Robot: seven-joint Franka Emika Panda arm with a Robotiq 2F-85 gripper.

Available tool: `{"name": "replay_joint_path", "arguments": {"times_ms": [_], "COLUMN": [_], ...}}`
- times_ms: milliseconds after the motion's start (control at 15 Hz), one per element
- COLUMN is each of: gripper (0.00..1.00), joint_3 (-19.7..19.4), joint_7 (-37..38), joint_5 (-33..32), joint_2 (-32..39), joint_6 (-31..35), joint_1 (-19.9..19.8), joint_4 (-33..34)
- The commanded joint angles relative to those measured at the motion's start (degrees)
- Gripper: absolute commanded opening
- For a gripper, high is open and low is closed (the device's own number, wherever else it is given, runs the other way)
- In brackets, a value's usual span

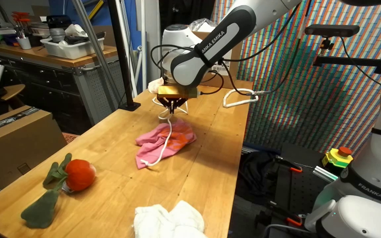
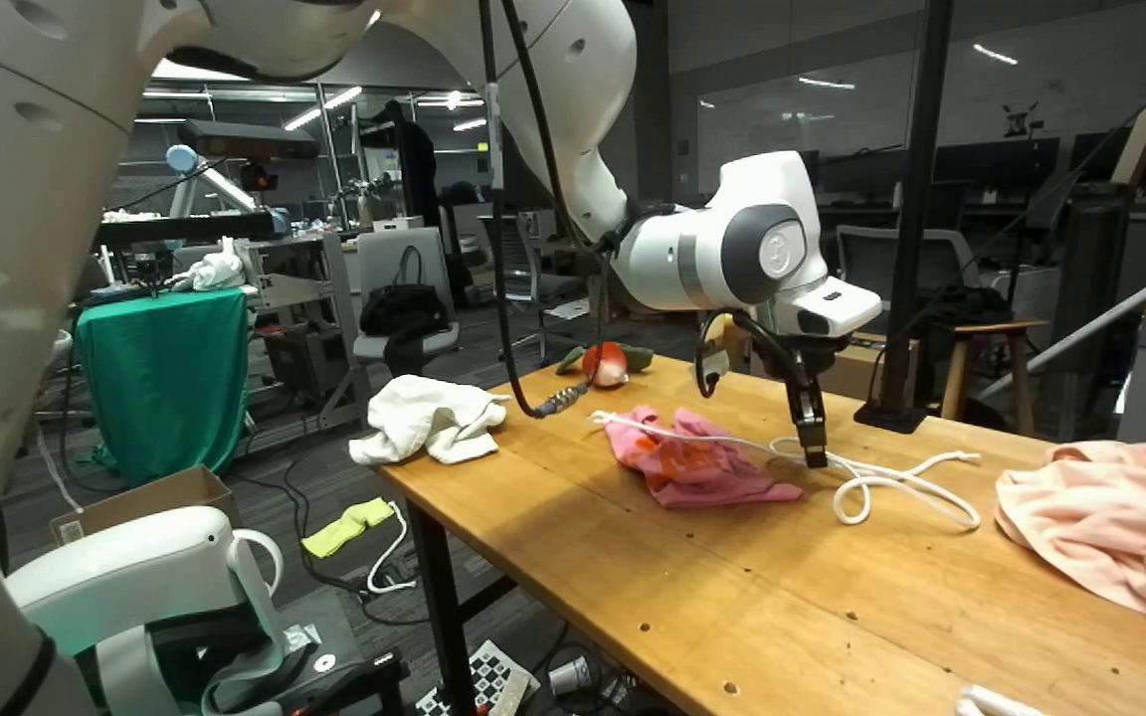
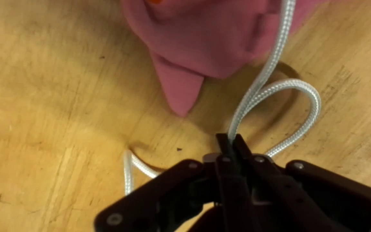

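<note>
My gripper [image 1: 172, 110] is shut on a white braided rope [image 1: 168, 137], just above the wooden table. In the wrist view the rope [image 3: 275, 53] runs up from between the fingertips [image 3: 232, 138], with a loop to the right and another bend at the left. A pink cloth [image 1: 149, 142] with an orange print lies crumpled right by the gripper, and the rope's long end lies across it. In an exterior view the gripper [image 2: 814, 457] is beside the pink cloth [image 2: 702, 482], and more rope [image 2: 866, 481] curls on its far side from the cloth.
A red plush tomato with green leaves [image 1: 80, 175] and a white cloth [image 1: 169, 219] lie on the table [image 1: 111, 191]. Another white rope piece [image 1: 238, 104] lies near the edge. A peach cloth [image 2: 1100, 517] lies at one end. A black post [image 1: 124, 66] stands at the table's edge.
</note>
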Motion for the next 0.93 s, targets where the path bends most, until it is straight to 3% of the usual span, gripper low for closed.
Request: {"name": "replay_joint_path", "arguments": {"times_ms": [0, 333, 867], "gripper": [0.04, 0.05, 0.05], "joint_3": [-2.22, -3.77, -3.14], "joint_7": [2.44, 6.93, 18.85], "joint_5": [-3.01, -8.96, -21.49], "joint_2": [-4.48, -10.6, -18.61], "joint_6": [2.44, 6.36, 8.88], "joint_1": [1.95, 3.19, 3.08], "joint_4": [-1.15, -2.67, -2.4]}}
